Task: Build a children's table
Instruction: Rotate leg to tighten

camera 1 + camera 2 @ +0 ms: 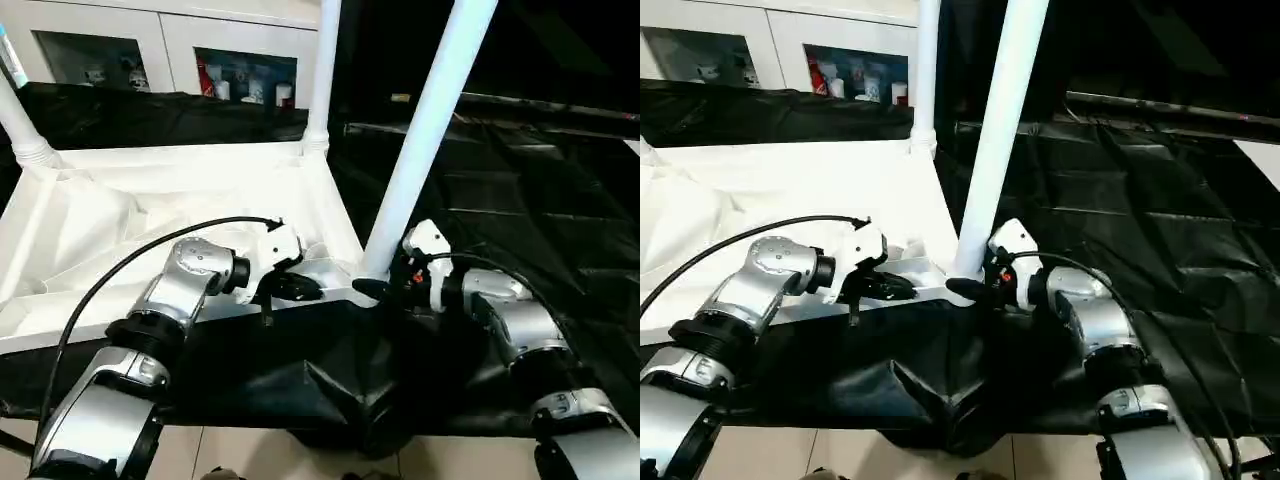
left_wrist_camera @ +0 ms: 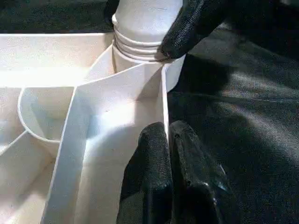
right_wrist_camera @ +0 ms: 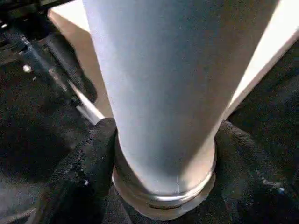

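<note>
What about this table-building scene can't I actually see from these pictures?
- Tops of the near leg and far leg: cut off by the head views' upper edge.
- Fourth corner of the tabletop: beyond the left edge.
- Cabinet items: too small to identify.

White tabletop [image 1: 150, 190] lies underside-up at left of the head view, ribs showing, with three white tapered legs standing in corner sockets: near-corner leg [image 1: 425, 130] leaning right, far-corner leg [image 1: 323, 80] upright, far-left leg [image 1: 20, 125] tilted.
</note>
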